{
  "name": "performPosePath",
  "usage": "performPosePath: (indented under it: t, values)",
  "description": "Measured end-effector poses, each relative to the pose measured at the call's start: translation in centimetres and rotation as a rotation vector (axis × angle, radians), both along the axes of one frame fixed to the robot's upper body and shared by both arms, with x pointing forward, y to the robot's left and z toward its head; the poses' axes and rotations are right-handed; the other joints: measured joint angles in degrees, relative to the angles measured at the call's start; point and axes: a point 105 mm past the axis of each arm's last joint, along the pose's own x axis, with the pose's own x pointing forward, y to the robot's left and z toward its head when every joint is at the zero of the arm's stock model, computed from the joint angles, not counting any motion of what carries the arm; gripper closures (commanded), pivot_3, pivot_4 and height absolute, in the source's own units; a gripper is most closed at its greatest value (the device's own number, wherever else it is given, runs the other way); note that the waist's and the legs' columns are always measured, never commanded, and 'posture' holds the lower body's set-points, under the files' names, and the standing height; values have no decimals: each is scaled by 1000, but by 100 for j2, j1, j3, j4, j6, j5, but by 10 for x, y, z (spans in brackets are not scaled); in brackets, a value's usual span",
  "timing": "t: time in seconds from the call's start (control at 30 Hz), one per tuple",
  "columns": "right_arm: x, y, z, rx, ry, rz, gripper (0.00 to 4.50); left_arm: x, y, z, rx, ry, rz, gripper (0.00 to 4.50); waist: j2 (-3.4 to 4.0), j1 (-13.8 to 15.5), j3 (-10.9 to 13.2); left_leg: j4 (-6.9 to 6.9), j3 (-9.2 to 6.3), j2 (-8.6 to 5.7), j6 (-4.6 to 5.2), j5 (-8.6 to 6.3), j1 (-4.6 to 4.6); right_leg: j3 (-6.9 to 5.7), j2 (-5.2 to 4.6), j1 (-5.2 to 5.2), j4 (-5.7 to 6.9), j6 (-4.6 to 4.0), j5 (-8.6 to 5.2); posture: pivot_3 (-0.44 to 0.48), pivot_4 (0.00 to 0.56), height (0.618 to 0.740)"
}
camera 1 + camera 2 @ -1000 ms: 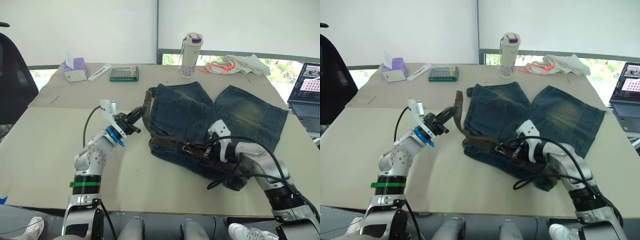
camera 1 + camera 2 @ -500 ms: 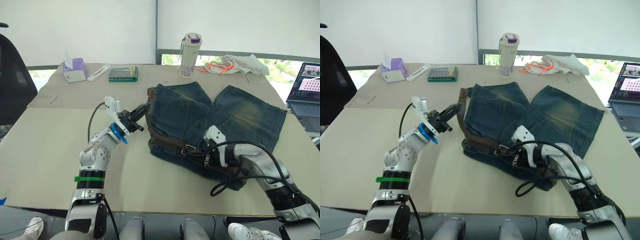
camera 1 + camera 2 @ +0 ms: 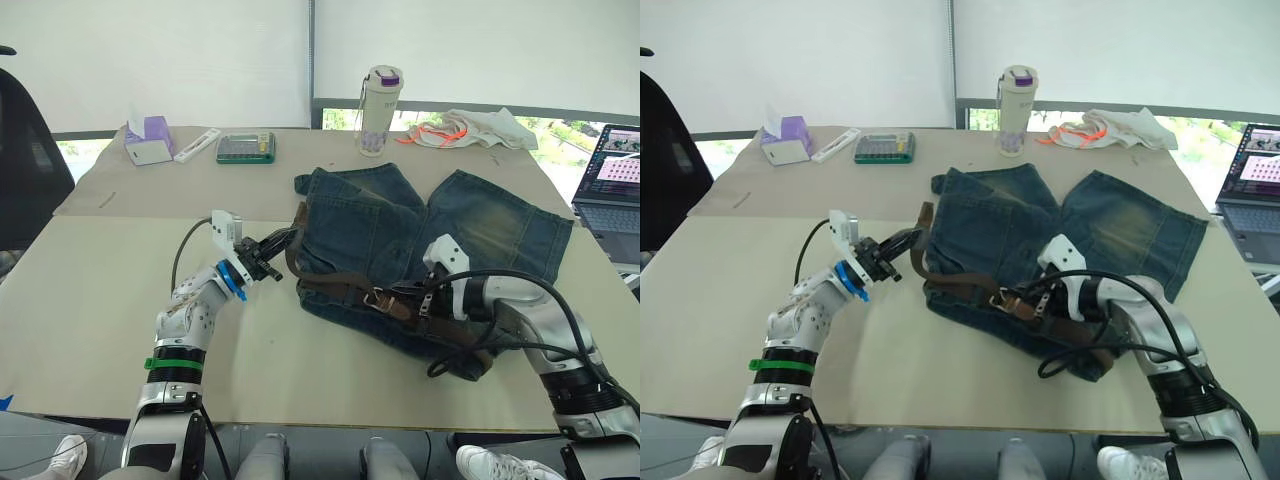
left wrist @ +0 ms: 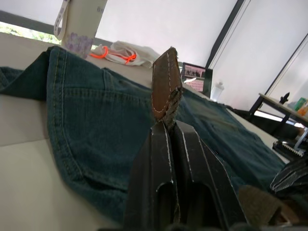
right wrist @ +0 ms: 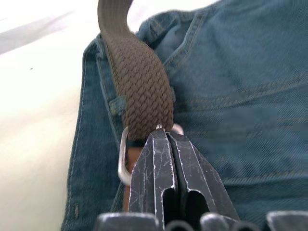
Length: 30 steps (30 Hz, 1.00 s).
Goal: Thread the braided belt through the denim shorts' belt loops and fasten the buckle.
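Note:
The denim shorts (image 3: 420, 225) lie flat on the table, waistband toward me. The braided belt (image 3: 335, 287) runs along the waistband and curls up off its left end. My left gripper (image 3: 272, 266) is just left of the shorts, shut on the belt's brown leather tip (image 4: 166, 91). My right gripper (image 3: 398, 298) rests on the waistband's middle, shut on the belt at the silver buckle (image 5: 123, 161). The woven strap (image 5: 139, 86) leads away from the buckle over the denim. A belt loop (image 5: 115, 106) shows at the strap's edge; whether the belt passes through any loop is hidden.
Along the table's far edge stand a tissue box (image 3: 147, 140), a white remote (image 3: 198, 145), a calculator (image 3: 246, 148), a bottle (image 3: 381, 110) and a white cloth with orange cord (image 3: 470, 127). A laptop (image 3: 612, 175) sits at the right, a black chair (image 3: 25, 150) at the left.
My left gripper has come down and a little nearer with the belt tip, so the belt's curl lies lower. My right gripper has shifted slightly right along the waistband, still on the buckle.

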Motion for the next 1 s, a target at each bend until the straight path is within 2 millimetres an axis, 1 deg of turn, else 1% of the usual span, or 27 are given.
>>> performPosePath:
  t: [0.1, 0.2, 0.33, 0.47, 0.63, 1.0]
  values:
    - [6, -2, -8, -73, -19, -5, 4450, 0, 1, -3, 1, 8, -2, 4500, 0, 1, 0, -1, 0, 0, 0, 0, -1, 0, 0, -2, -1, 0, 0, 0, 150, 740]
    - [8, 2, -15, -107, -36, 12, 4450, 0, 1, -3, 1, 4, -2, 4500, 0, 0, 0, -1, 0, 0, -1, 0, -2, 0, 0, -4, 1, 0, 0, 0, 150, 740]
    - [10, 5, -14, -136, -83, 35, 4450, 0, 2, -2, 0, 0, 2, 4500, 0, -1, 0, 0, 0, 0, -3, 2, -2, 0, 0, -4, 2, 0, 0, 0, 150, 740]
    - [9, 14, -16, -121, -89, 58, 4450, 1, 2, -2, -1, -1, 4, 4500, 0, -7, 0, 0, -1, 0, -3, 2, -2, 0, 0, -4, 4, 0, 0, 0, 150, 740]
    - [8, 16, -17, -162, -123, 79, 4450, 1, 3, -2, -1, 1, 10, 4500, 0, -6, 0, 0, -1, 0, -3, 2, -2, 0, 0, -4, 4, 0, 0, 0, 150, 740]
    - [3, 21, -19, -150, -103, 130, 4450, 1, 3, -2, 2, 0, 13, 4500, 0, -14, 0, 0, -1, 1, -3, 2, 0, 0, 0, -4, 6, 0, 0, 0, 150, 740]
